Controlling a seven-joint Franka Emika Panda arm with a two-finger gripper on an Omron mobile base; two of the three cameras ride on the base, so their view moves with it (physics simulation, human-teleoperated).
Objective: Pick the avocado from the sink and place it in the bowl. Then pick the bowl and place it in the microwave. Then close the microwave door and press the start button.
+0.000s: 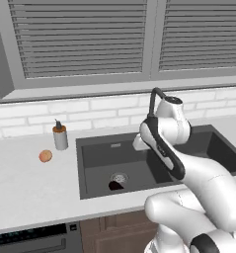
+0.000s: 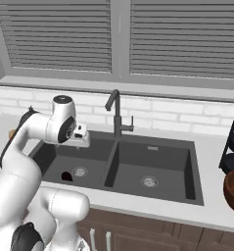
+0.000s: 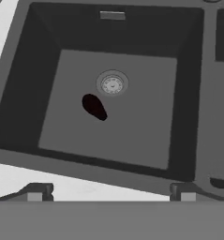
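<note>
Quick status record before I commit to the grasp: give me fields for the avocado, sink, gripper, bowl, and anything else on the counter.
avocado: small near-black pear-shaped avocado lying on the floor of the left basin, beside the round steel drain
sink: dark grey double-basin sink with tall black faucet
gripper: gripper open, above the left basin, holding nothing
bowl: reddish-brown wooden bowl on the counter right of the sink
other: round orange fruit and soap dispenser on the counter left of the sink

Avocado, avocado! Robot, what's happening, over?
End effector open, empty, above the sink. Avocado lying beside the drain. Nothing in the way.
</note>
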